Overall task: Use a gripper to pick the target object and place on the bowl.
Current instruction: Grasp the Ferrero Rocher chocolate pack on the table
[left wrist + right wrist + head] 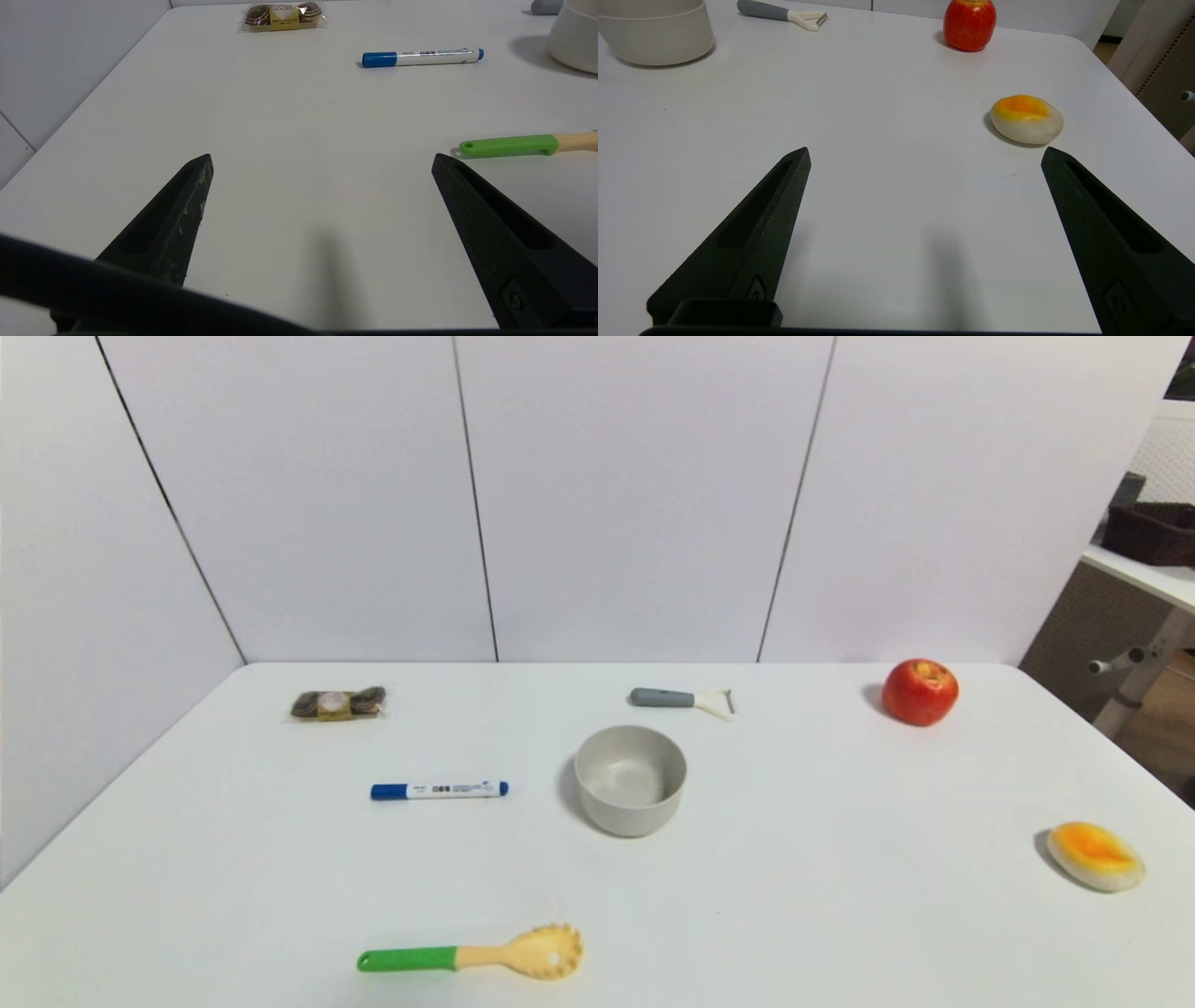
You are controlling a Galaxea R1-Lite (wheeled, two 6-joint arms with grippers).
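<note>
Crinkly clear chocolate packet (338,704) sits at the table's far left, well apart from the grey bowl (630,779). Left gripper (322,161) faces it, spread wide and empty, probably ready to reach; right gripper (924,154) also open and empty, but facing away from the packet.

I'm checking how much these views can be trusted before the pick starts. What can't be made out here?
- Bowl: cut by the left wrist view's edge; inside hidden.
- Pasta spoon: head cut off there.
- Packet: label too small in the head view.
- Left gripper, right gripper: both open; arms absent from the head view.
</note>
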